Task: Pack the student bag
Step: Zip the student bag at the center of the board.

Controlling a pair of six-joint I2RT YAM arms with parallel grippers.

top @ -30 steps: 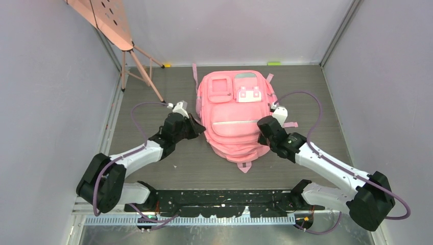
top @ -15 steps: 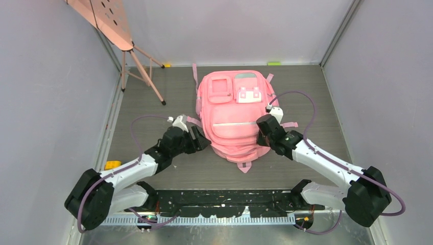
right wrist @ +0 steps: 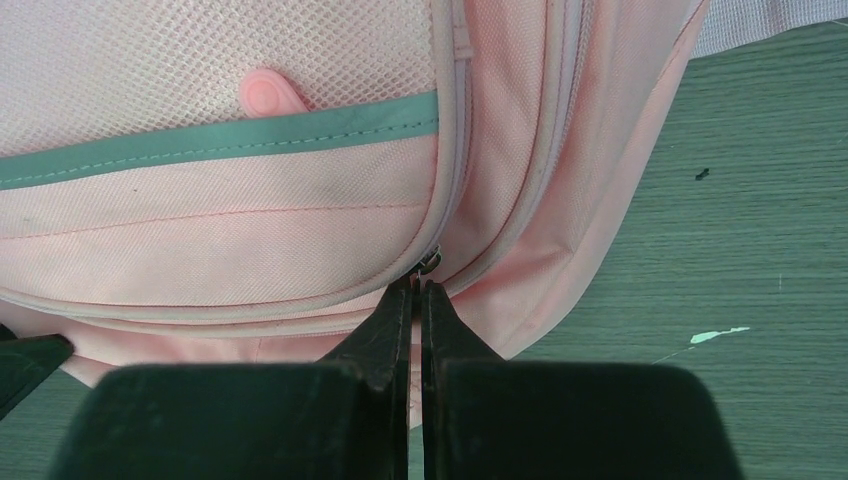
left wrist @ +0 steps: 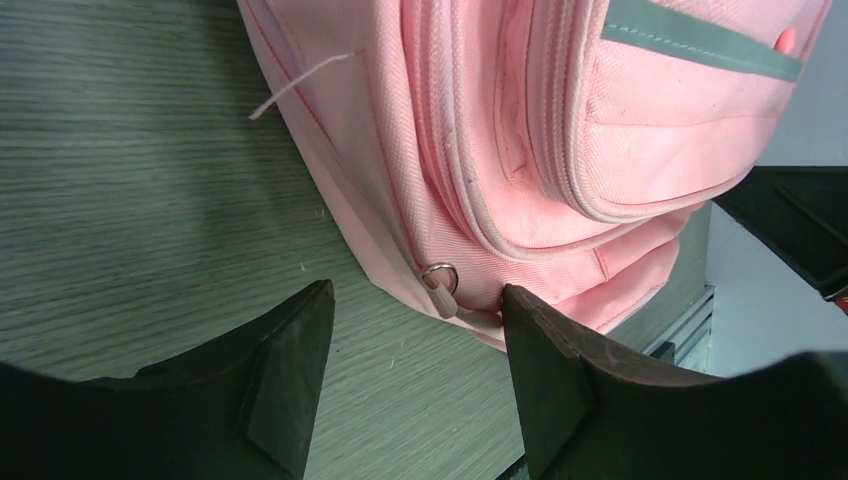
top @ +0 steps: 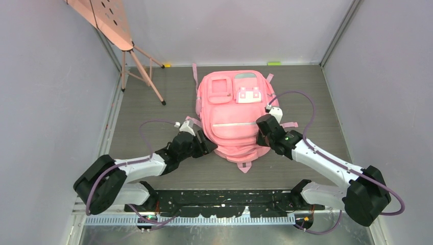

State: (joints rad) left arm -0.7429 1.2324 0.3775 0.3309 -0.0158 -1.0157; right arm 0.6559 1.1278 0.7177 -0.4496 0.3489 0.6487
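Finds the student bag flat at table centre. Has the left gripper gaping, empty, at its 7 o'clock corner, framing the zip ring, likely for a grab. Has the right gripper pinched shut at the 4 o'clock zip seam, probably anchoring; hold unclear.

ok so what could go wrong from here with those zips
The left gripper is open with the small zipper pull between its fingers, ungripped; closing could pinch fabric of the student bag instead. The right gripper is shut with only its tips at a side zipper; a tug may slip off or drag the soft bag.
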